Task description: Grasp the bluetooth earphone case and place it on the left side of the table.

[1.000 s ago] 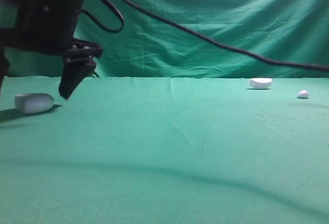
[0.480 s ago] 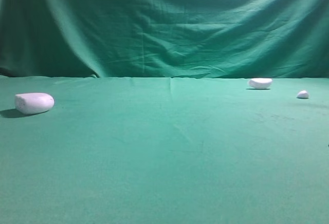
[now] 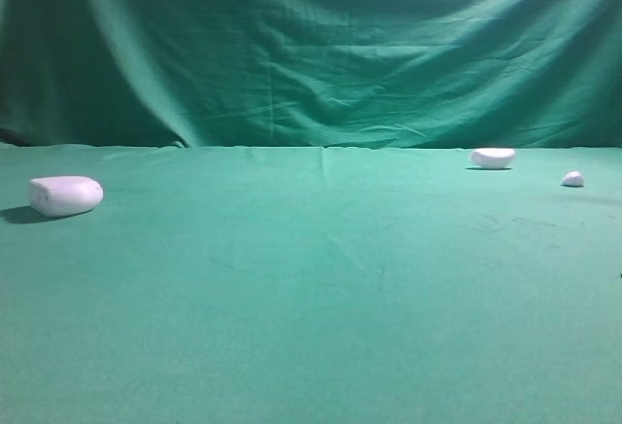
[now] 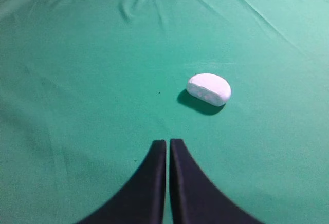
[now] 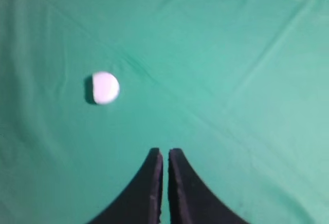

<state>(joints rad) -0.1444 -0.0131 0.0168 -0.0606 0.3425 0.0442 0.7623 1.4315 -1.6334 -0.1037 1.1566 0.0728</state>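
Observation:
The bluetooth earphone case (image 3: pixel 65 195), a white rounded oblong, lies on the green table (image 3: pixel 311 288) at its far left, with nothing touching it. In the left wrist view the case (image 4: pixel 208 89) rests ahead and to the right of my left gripper (image 4: pixel 168 143), well apart from it. The black jaws are shut with nothing between them. My right gripper (image 5: pixel 165 152) is also shut and empty above bare cloth. Neither arm shows in the exterior view.
A smaller white half-oval (image 3: pixel 493 158) and a tiny white lump (image 3: pixel 572 179) lie at the table's far right. A small white piece (image 5: pixel 105 87) sits left of and beyond the right gripper. A draped green backdrop (image 3: pixel 311 45) closes the rear.
One second ago a black arm with its cable hung just right of the case at the left. It has left the exterior view. The case has stayed where it lay.

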